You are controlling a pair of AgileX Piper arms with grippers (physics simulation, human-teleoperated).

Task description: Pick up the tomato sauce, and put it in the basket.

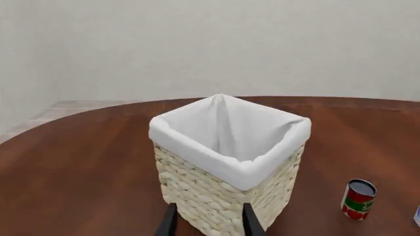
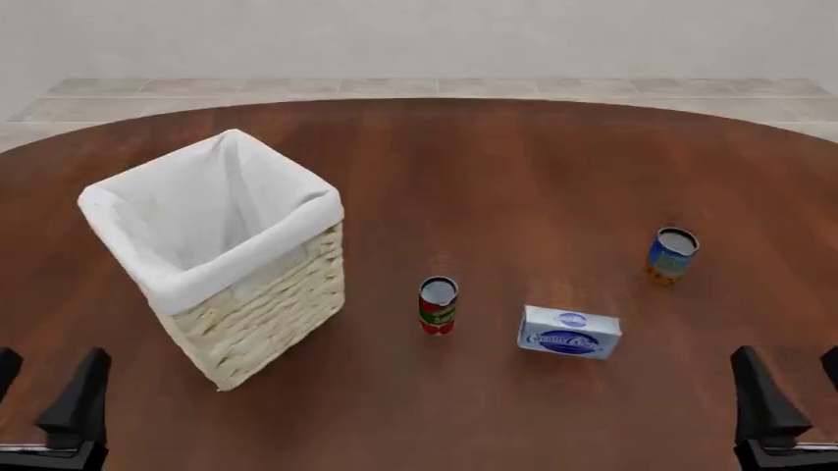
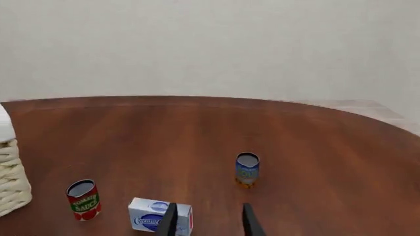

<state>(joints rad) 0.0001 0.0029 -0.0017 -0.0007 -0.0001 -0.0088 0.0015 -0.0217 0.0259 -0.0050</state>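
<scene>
On my front view, the small red-and-green tomato sauce can with a grey top (image 2: 438,305) stands upright at lower centre of the round brown wooden worktop (image 2: 524,167). The tall cream wicker basket with white liner (image 2: 223,255) sits at left, apart from it. A blue-and-white box (image 2: 570,332) lies just right of the can. My left pincer (image 2: 46,397) and right pincer (image 2: 786,397) both stand wide, holding nothing.

Upright tomato sauce (image 2: 438,305) between basket (image 2: 249,304) and blue-and-white box (image 2: 570,332)
</scene>
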